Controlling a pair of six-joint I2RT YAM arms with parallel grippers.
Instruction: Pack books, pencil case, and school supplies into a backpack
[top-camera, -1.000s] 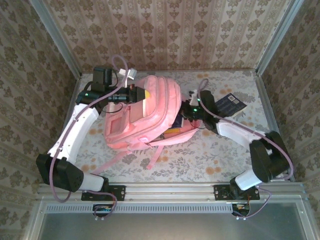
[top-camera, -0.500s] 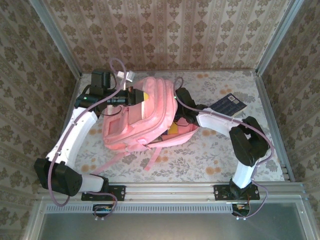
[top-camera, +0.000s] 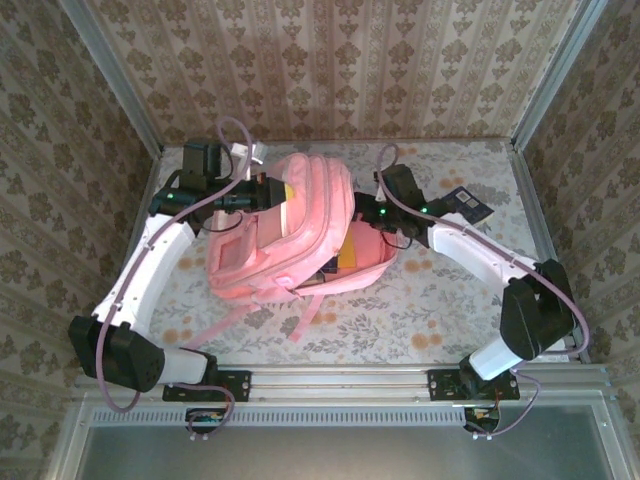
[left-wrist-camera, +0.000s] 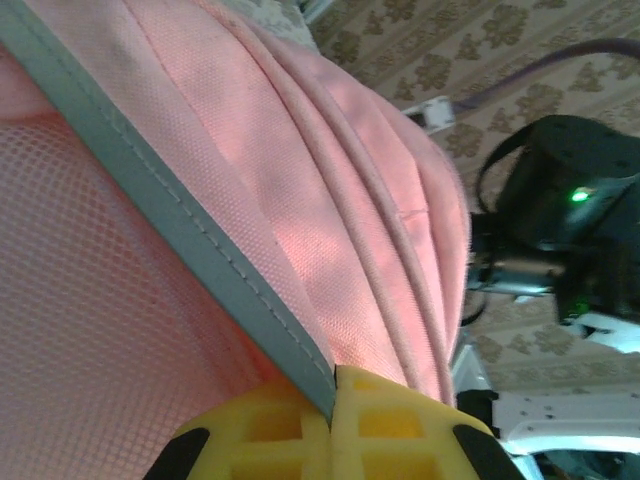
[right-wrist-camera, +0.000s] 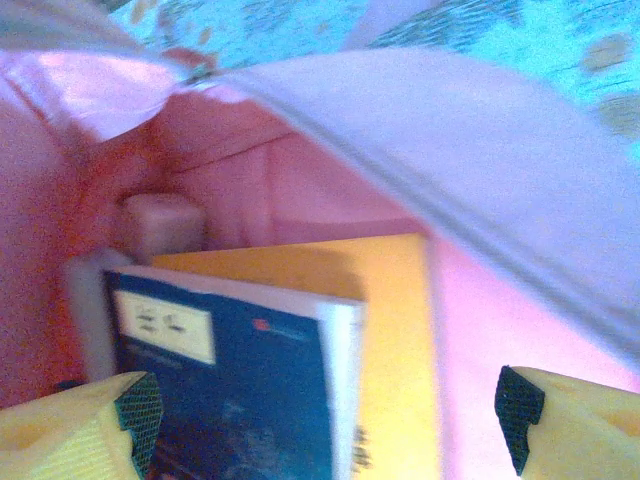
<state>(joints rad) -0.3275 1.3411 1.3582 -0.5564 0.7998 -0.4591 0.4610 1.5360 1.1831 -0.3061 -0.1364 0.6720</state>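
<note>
Just inside the open mouth of the backpack (right-wrist-camera: 280, 180), right gripper (right-wrist-camera: 320, 425) spread wide and holding nothing, yellow fingers (right-wrist-camera: 60, 435) apart at the lower corners of the wrist view. Straight ahead of those fingers, a navy book (right-wrist-camera: 230, 380) lying on top of the orange-yellow book (right-wrist-camera: 395, 330), both within the pink walls, long edges running deeper into the bag, away from the gripper. Over at the upper middle of the bag, left gripper (left-wrist-camera: 332, 395) clamped tight on the grey-trimmed edge (left-wrist-camera: 180, 230) of a front panel, propping it up. Judged so far: two books in, more to fetch. Out on the table (top-camera: 420, 320), on the far side of the right forearm and partly hidden by it, another navy book (top-camera: 468, 207), flat and skewed to the table's edges; long axis hard to tell with the arm across part of it. Much nearer the right arm, well apart from the left. Probably calls for backing straight out from under the overhanging flap first, then swinging right and outward. Open floral tabletop near that book on its near side; less room toward the right rail and back wall. Some risk of catching the flap on the way out.
</note>
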